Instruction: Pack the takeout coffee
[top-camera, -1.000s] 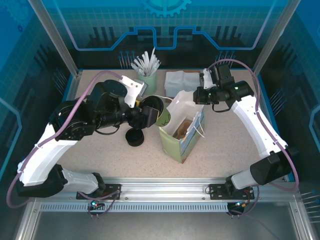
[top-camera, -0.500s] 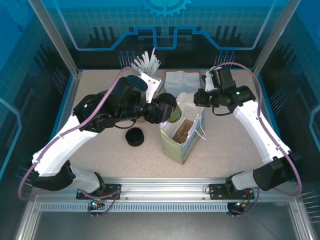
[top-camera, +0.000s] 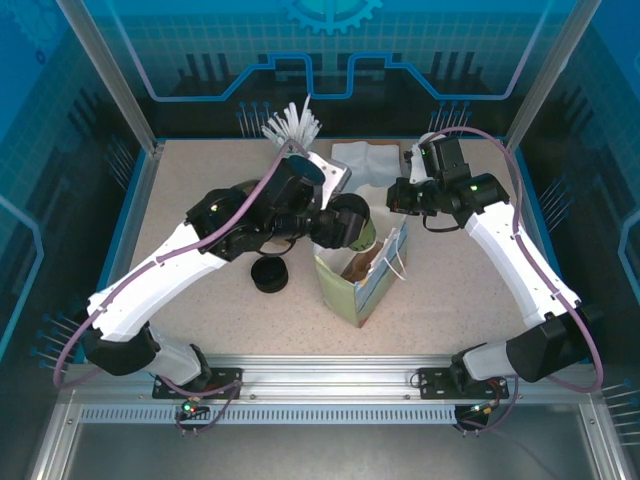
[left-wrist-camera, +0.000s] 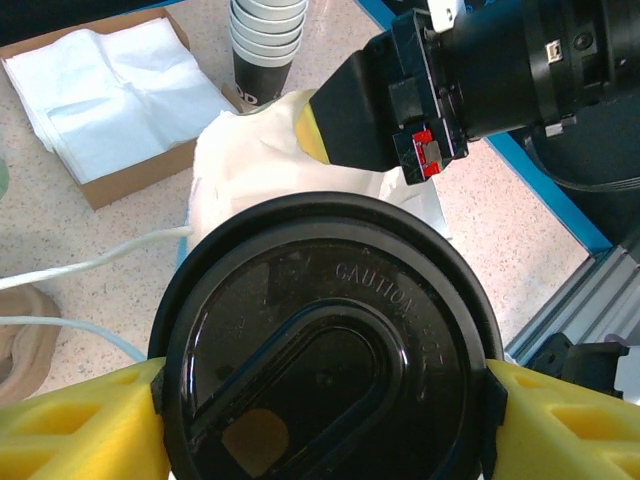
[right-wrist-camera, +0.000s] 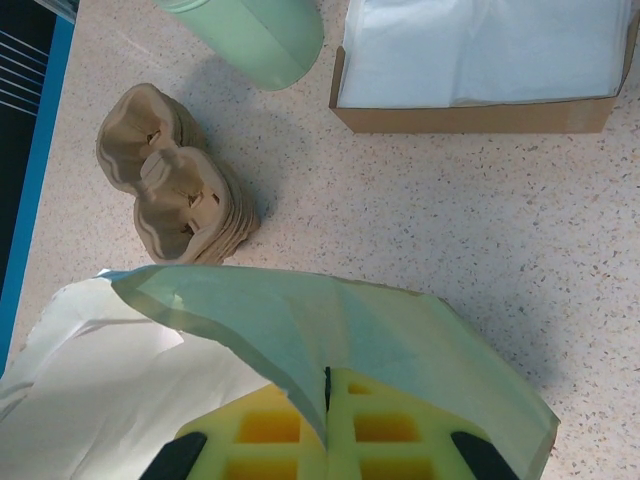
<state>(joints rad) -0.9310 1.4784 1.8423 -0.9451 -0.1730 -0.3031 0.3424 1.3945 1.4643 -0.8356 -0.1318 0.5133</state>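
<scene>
Left gripper (left-wrist-camera: 320, 425) clamping takeout coffee (left-wrist-camera: 325, 330) by lid sides, holding it upright over bag (top-camera: 352, 292) mouth, 11 o'clock edge, apparently for lowering in. Right gripper (right-wrist-camera: 325, 432) pinching together on bag rim at 1 o'clock, likely propping mouth open.

The left arm (top-camera: 170, 272) stretches forward and inward, with its wrist rolled so that the left gripper (top-camera: 348, 222) points sideways toward the other claw. Its yellow fingers (left-wrist-camera: 565, 425) stand wide apart, one pressed against each side of the takeout coffee (left-wrist-camera: 325, 340) between them. The right arm (top-camera: 520, 262) rises from a sharply bent elbow and leans inward, wrist tipped downward. The right gripper (top-camera: 400, 195) sits just beyond the left claw's tip, its pads (right-wrist-camera: 265, 440) closed together and pinching the rim of the paper bag (right-wrist-camera: 330, 330).
</scene>
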